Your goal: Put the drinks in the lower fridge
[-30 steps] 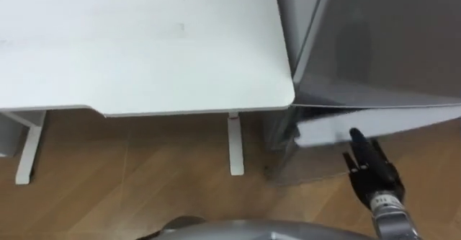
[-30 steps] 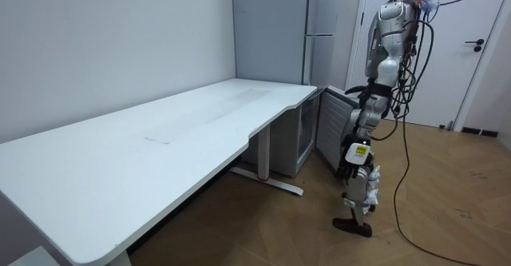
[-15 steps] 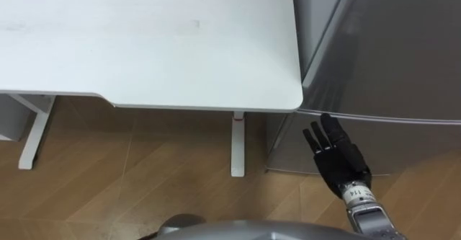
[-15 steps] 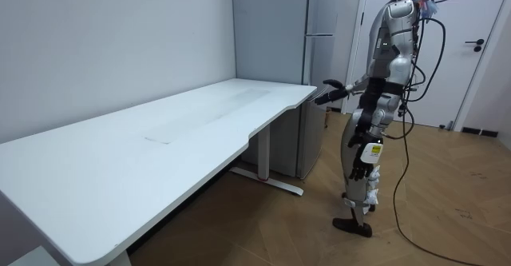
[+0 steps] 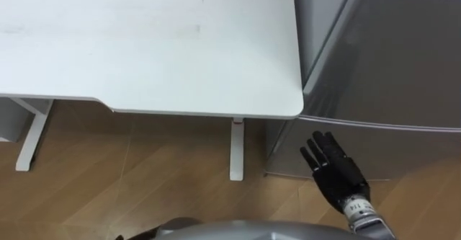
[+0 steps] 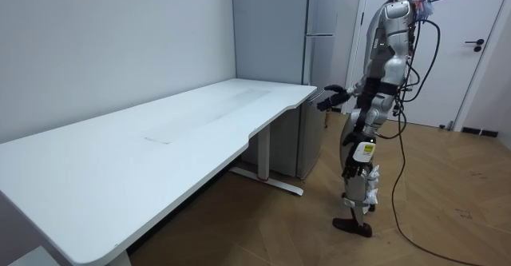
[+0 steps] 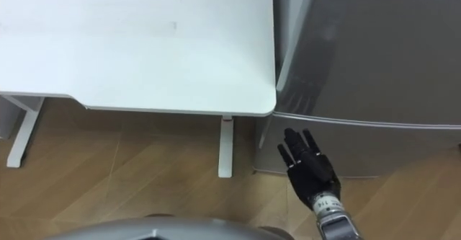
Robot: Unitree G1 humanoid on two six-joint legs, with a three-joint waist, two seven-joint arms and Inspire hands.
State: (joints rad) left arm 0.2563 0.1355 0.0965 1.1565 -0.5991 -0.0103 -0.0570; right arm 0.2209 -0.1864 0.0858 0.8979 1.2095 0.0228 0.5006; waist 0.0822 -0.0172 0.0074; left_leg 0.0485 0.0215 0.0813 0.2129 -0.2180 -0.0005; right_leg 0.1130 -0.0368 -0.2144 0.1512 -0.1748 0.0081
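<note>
I stand in front of the tall grey fridge [image 5: 389, 60], at its lower door [image 5: 389, 150], which is closed flush under the seam of the upper door. My right hand [image 5: 333, 169] is held out open, fingers straight and spread, just in front of that lower door's left part and holding nothing. In the room view the same right hand [image 6: 329, 100] reaches forward at waist height toward the fridge [image 6: 315, 74]. My left hand [image 6: 350, 136] hangs down by my hip.
A large white table [image 5: 144, 45] stands to my left, its rounded corner close to the fridge's side, with a white leg [image 5: 236, 150] beneath. Wooden floor [image 5: 144, 189] lies under it. A white room door [image 6: 479, 50] is behind me.
One second ago the lower fridge door stood open with my right hand at its edge. It is now closed, I have straightened up, and the hand has risen slightly.
</note>
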